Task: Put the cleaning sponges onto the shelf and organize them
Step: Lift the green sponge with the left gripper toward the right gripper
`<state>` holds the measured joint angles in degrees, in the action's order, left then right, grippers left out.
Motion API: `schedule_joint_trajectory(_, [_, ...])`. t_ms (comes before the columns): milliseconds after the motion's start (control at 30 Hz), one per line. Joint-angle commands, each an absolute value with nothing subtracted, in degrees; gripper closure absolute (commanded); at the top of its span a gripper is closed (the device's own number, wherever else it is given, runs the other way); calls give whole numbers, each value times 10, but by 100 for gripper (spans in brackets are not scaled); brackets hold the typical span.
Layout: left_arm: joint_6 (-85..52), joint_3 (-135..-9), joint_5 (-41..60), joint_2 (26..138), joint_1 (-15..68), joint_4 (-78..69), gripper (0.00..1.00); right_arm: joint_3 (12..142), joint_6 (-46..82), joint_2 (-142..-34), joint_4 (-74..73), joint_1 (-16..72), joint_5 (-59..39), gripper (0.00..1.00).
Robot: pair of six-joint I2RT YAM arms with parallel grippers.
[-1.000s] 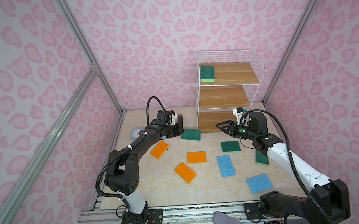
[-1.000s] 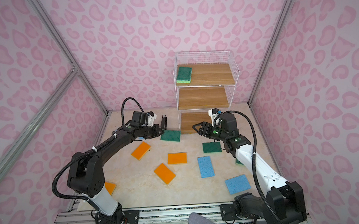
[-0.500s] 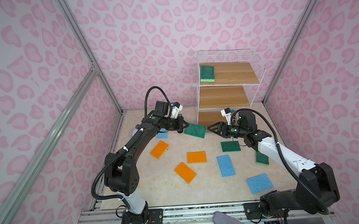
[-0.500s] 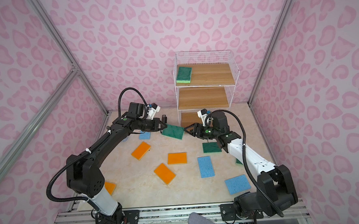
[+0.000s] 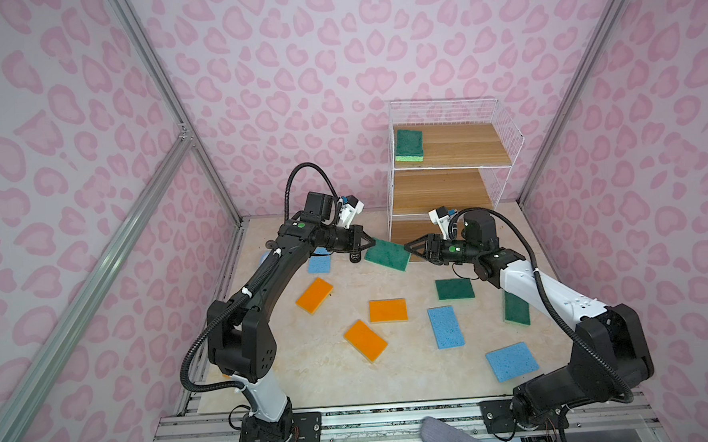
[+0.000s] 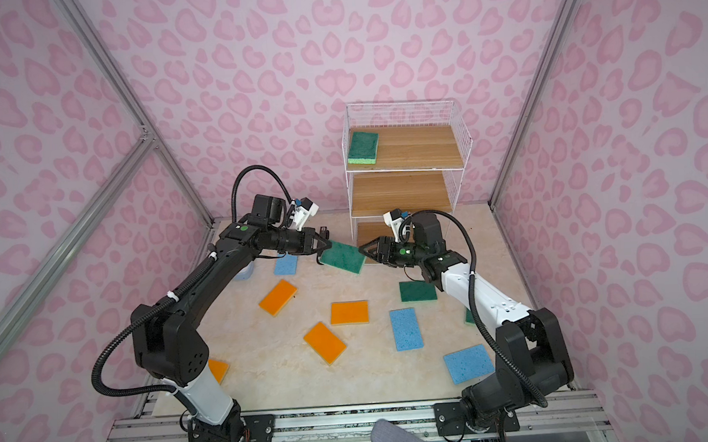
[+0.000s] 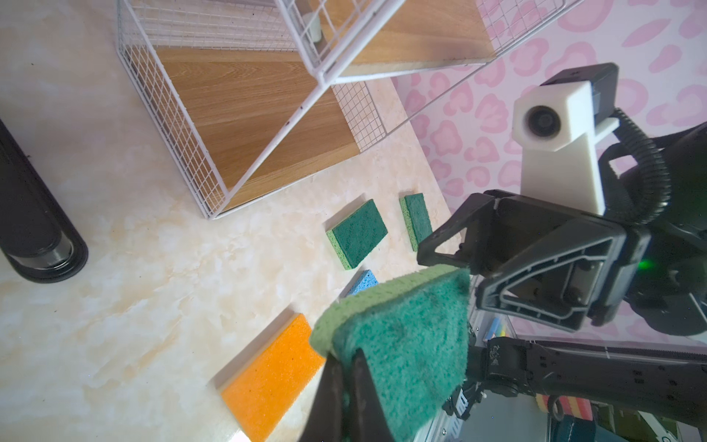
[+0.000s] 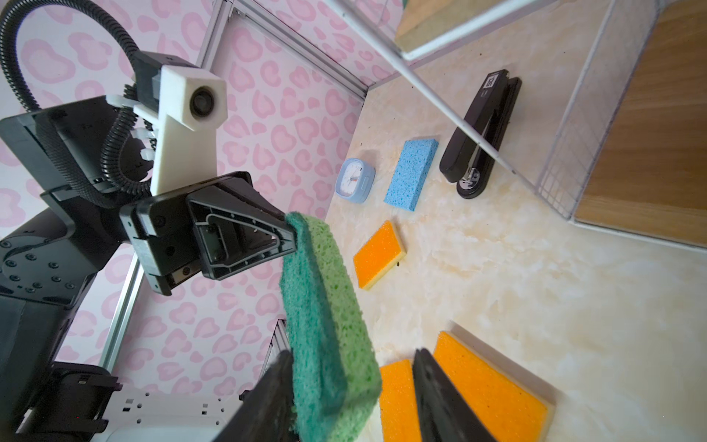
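Pink-patterned enclosure, marbled beige counter (image 5: 322, 369): dark green over light green rectangular sponge (image 5: 387, 254) aloft before the white wire-mesh shelf (image 5: 460, 145), clamped by left end effector (image 5: 369, 246). Right end effector (image 5: 408, 247) straddles its far edge, jaws parted.

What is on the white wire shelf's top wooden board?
One dark-green-over-light-green rectangular sponge lies flat at the left end of the top board of the white wire-mesh shelf; the rest shows bare wood. Whatever is beneath the sponge is covered.

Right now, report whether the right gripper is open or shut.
Open. The right gripper straddles one end of the green sponge, a gap showing beside one finger; the left gripper pinches the opposite end.
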<state>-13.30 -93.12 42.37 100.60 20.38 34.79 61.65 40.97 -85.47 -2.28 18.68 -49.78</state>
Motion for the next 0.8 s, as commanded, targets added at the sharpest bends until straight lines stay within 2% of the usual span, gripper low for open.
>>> schedule_joint_trajectory(0, [-124,-946,439,1013,204,357,96,622,413,-861,-43,189,-509,53])
schedule_joint_trajectory(167, [-127,-955,445,1016,204,356,96,628,416,-862,-43,191,-511,66])
schedule_joint_trajectory(367, [-129,-959,442,1014,204,356,96,628,424,-857,-43,194,-511,95])
schedule_joint_trajectory(467, [-133,-960,439,1010,204,351,96,629,425,-846,-41,199,-507,99])
schedule_joint_trajectory(500, [-137,-963,439,1010,204,349,92,630,426,-842,-39,201,-505,100])
schedule_joint_trajectory(533, [-141,-964,435,1009,204,348,80,632,426,-837,-36,204,-503,100])
schedule_joint_trajectory(567, [-144,-966,430,1008,204,348,61,634,426,-833,-34,205,-501,100])
schedule_joint_trajectory(600, [-149,-968,417,1006,204,348,38,636,427,-828,-31,205,-498,100])
schedule_joint_trajectory(633, [-153,-967,401,1002,204,346,7,638,429,-821,-28,205,-496,100])
schedule_joint_trajectory(667, [-156,-963,390,996,204,342,3,638,430,-816,-26,205,-493,100])
schedule_joint_trajectory(767, [-160,-950,358,976,203,334,3,644,431,-792,-8,205,-481,100])
